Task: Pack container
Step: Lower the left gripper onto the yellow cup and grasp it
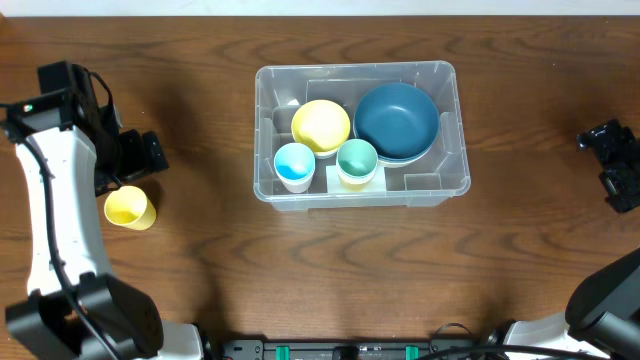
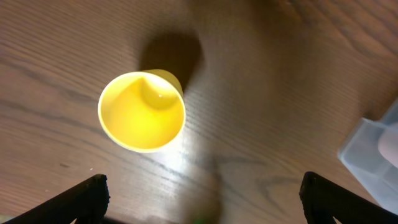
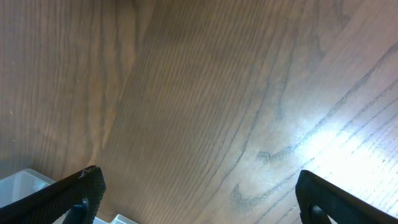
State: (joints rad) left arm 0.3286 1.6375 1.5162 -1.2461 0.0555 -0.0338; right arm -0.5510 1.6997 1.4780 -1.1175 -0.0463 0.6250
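Clear rect. plastic container, woodgrain table.

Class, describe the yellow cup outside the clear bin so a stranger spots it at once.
Find the large clear plastic bin on the wooden table. Left of it, a small yellow plastic cup stands alone. Unlike the yellow bowl, it is outside the bin.

Soft overhead light glares off the table; the left wrist view is blurred.
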